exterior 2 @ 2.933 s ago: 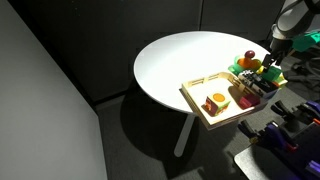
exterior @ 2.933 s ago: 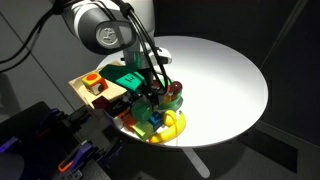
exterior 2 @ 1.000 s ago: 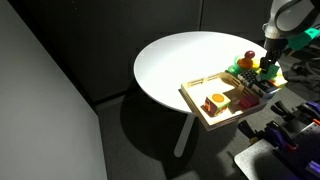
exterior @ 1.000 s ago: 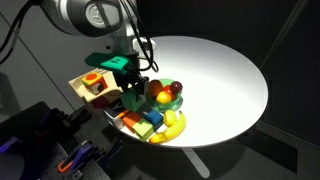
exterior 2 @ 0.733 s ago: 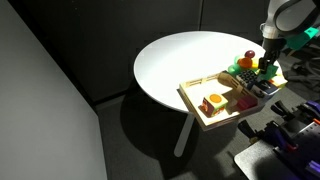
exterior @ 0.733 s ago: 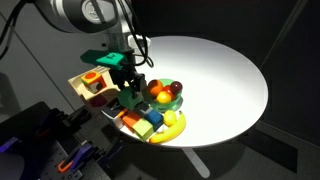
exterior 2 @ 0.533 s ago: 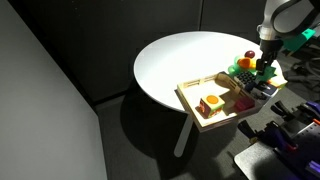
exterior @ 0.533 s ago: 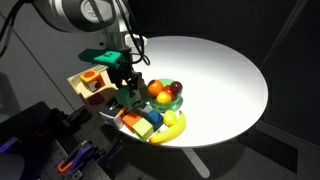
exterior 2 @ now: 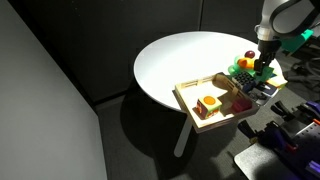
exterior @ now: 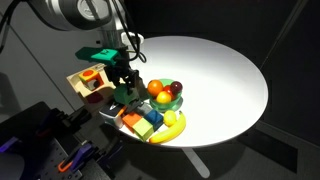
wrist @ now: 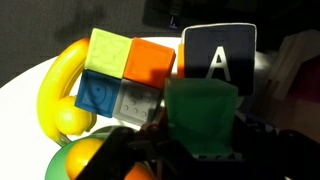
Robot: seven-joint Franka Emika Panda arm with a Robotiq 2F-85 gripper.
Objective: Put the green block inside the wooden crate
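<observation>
The green block fills the middle of the wrist view, with my gripper shut on it by its sides. In an exterior view the gripper holds the green block in the air between the fruit bowl and the wooden crate. The crate lies just to its left and holds an orange and yellow block. From the opposite side, the gripper hangs beyond the far right corner of the wooden crate.
A bowl with an orange and dark red fruit stands by the gripper. A banana and coloured blocks lie at the table's edge. Below the wrist sit the same blocks, a black lettered block and the banana.
The gripper has carried the green block a little way from beside the bowl toward the wooden crate. Its jaws have shut on the block.
</observation>
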